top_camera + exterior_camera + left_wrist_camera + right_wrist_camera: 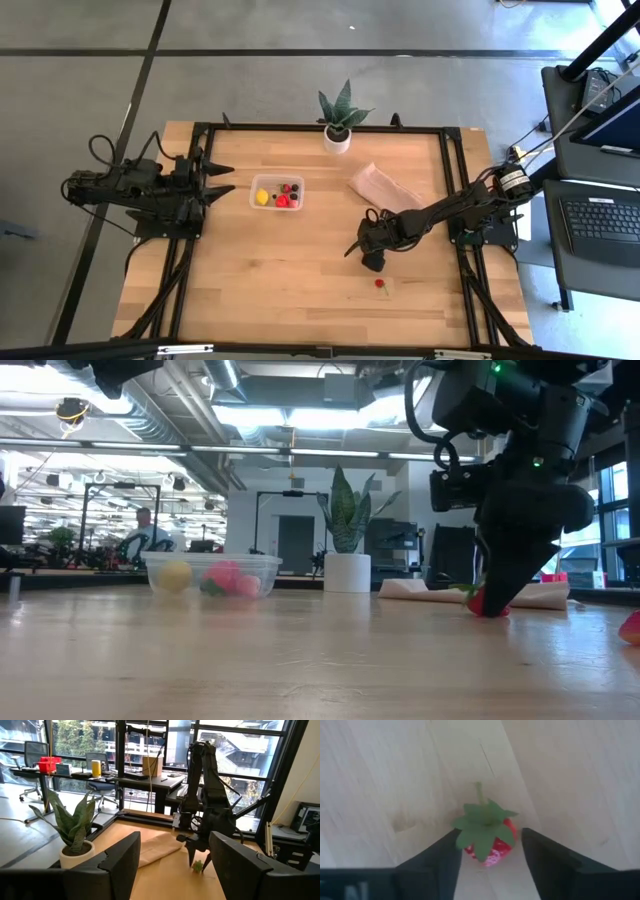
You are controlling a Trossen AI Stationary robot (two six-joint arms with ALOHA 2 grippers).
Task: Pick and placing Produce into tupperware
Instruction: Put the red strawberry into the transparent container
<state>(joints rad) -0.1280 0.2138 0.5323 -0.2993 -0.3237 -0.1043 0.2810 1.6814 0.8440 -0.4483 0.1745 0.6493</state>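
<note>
Red strawberry (487,840) sits between the right end effector's (487,851) narrowly parted fingers on the table (380,780)

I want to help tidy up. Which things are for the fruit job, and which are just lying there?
For the job:
- strawberry between the right gripper's fingers
- second strawberry on the table
- tub with fruit in it

Just lying about:
- potted plant
- tan sheet
- left gripper, waiting at the table's left edge
</note>
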